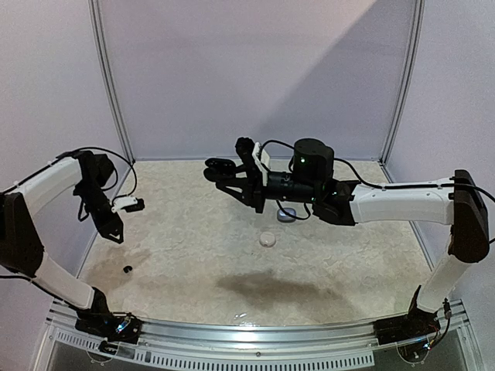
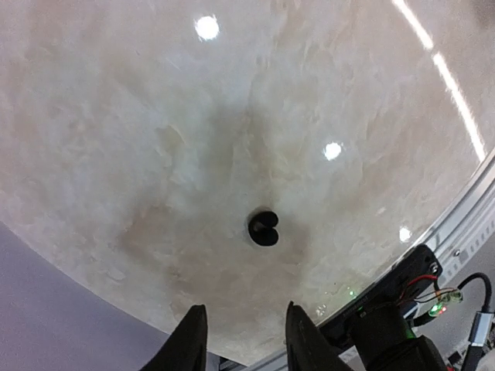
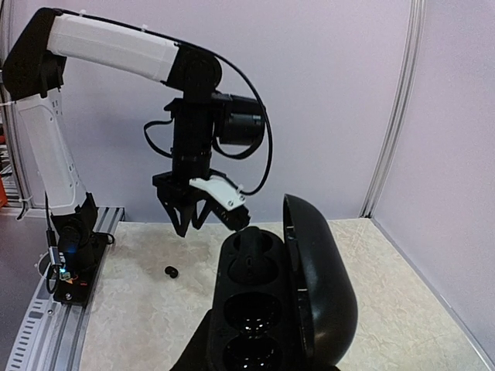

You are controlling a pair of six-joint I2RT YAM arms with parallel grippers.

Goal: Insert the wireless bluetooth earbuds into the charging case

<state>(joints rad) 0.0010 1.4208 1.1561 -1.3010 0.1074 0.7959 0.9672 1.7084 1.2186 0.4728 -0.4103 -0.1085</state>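
Note:
A black earbud (image 2: 264,227) lies alone on the marble table (image 2: 155,116), seen too as the black earbud (image 1: 127,269) near the left front. My left gripper (image 2: 247,340) hangs open just above and short of it, nothing between its fingers (image 2: 190,340). My right gripper (image 1: 244,182) is shut on the black charging case (image 3: 255,309), held up in mid-air with its lid (image 3: 321,286) swung open. Another black earbud (image 3: 259,251) sits in the case's far socket. The socket nearer me shows empty.
A small white round piece (image 1: 267,239) lies mid-table. A grey pebble-shaped piece (image 1: 286,215) sits partly under my right arm. Lilac walls close the back and sides. A metal rail (image 1: 255,332) runs along the near edge.

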